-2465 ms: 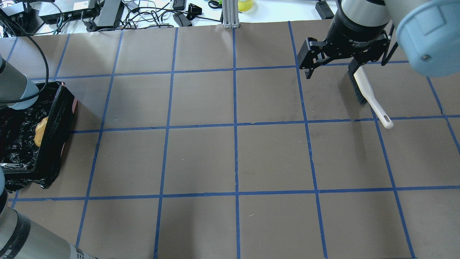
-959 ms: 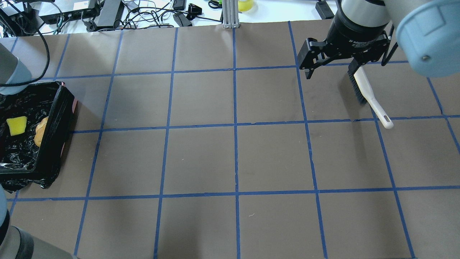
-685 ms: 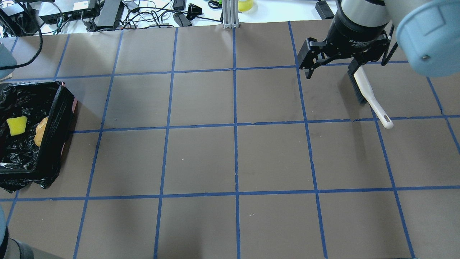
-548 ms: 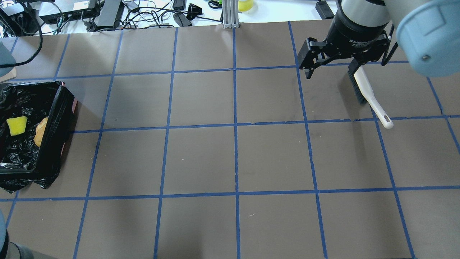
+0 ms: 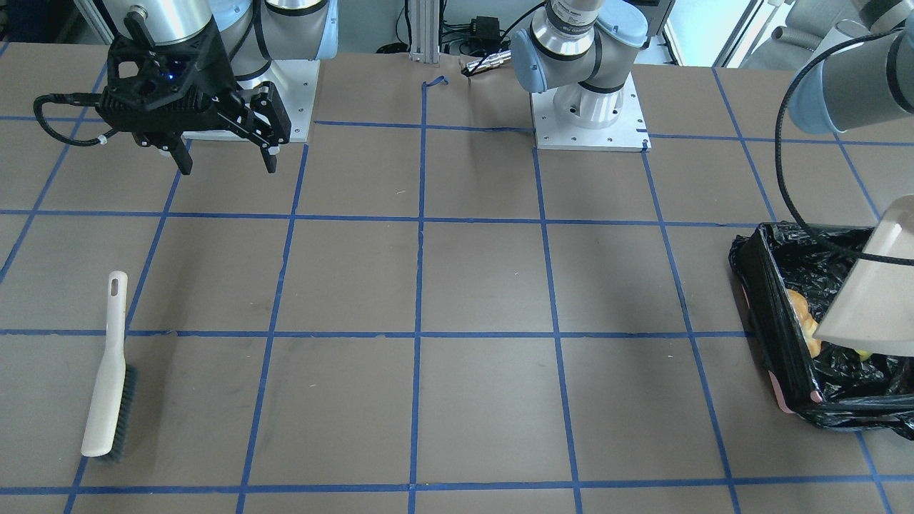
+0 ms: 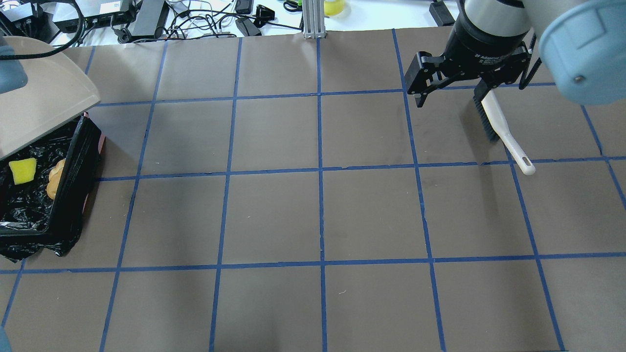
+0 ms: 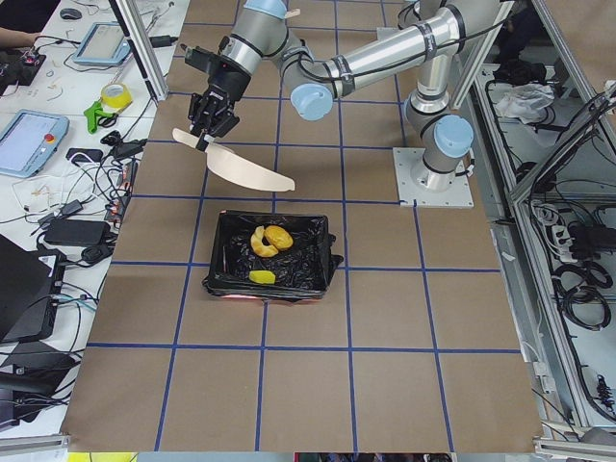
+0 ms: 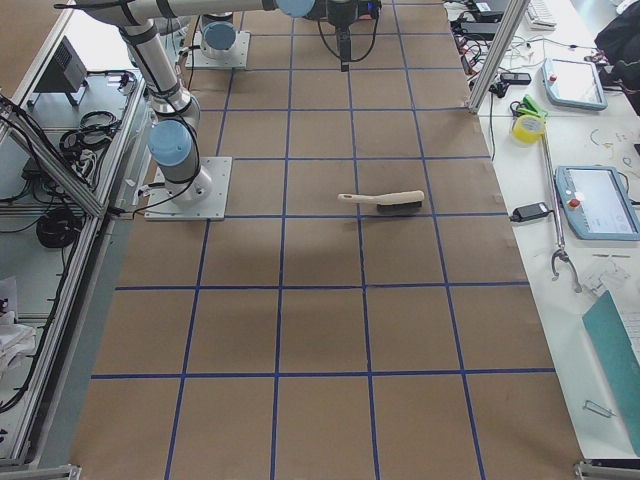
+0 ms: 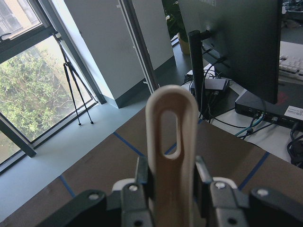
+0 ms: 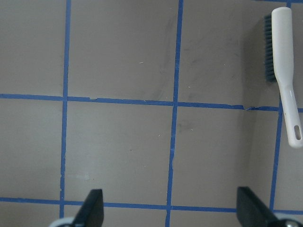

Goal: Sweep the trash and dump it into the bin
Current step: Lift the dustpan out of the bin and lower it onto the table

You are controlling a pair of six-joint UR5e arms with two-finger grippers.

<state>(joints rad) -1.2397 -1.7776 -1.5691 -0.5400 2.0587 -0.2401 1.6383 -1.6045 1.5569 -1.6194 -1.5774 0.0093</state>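
**Dustpan tilting over the bin, brush lying apart**

From across the table, we are seeing the right gripper (image 5: 228,168) hanging above the table (image 5: 485,285) with its fingers spread and nothing between them. The brush (image 5: 107,371) is lying flat on the table, well apart from it. At the other end, the bin (image 5: 767,300) is sitting on the table. The dustpan (image 5: 871,293) is tilting over it and hiding part of the inside. A golden-brown lump (image 5: 803,318) is showing inside, by one wall.

From overhead, we are finding a yellow-green wedge (image 6: 22,170) lying in the bin just beside the lump. The dustpan is covering the bin's far corner.

From the left end, the left gripper (image 7: 202,135) is holding the dustpan up in the air beside the bin. Both pieces are resting on the black liner.

From the right end, the brush is lying by itself on the table.

On the left wrist camera, the fingers are pinching the dustpan's looped handle (image 9: 170,123) from both sides.

On the right wrist camera, the fingertips are standing wide apart over bare table, and the brush is lying off at the view's corner.
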